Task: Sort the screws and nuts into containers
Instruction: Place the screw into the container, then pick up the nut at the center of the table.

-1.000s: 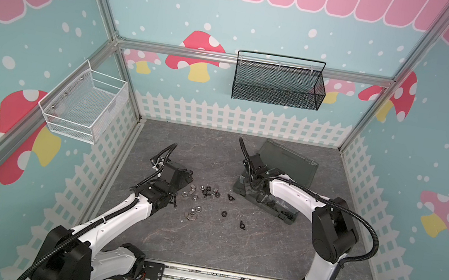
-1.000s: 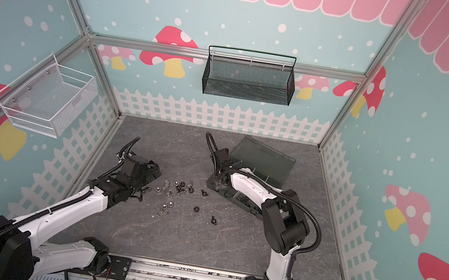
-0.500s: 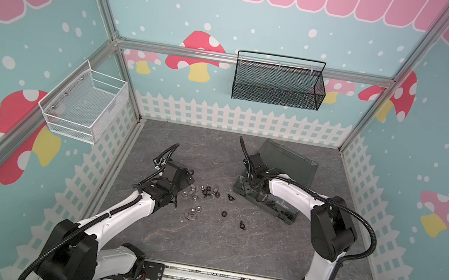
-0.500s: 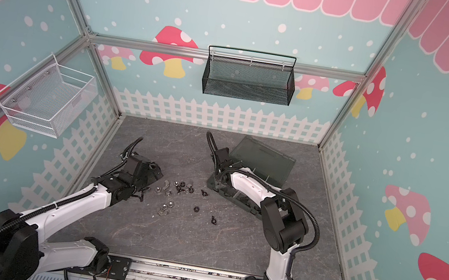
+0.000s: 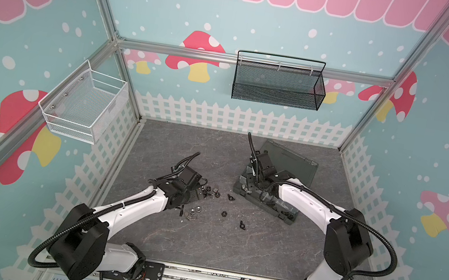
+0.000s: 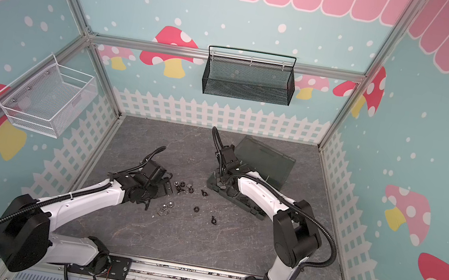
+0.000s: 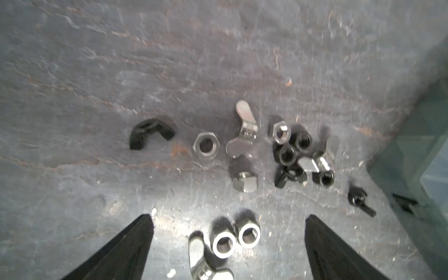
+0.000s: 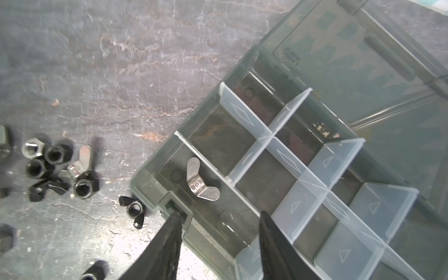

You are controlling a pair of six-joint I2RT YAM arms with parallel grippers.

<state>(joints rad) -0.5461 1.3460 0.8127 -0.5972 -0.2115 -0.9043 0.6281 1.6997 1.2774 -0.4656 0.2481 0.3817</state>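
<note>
Under me the dark grey slate-patterned tabletop is veined with rust-brown and pale streaks, scattered with shiny silver hexagonal nuts and matte black hexagonal nuts. The smoky grey-green translucent plastic organizer box has frosted pale dividers, and a silver metal wing nut gleams in one cell. Around me the walls are teal with white dots, pink scallops and red-and-yellow mushrooms.
</note>
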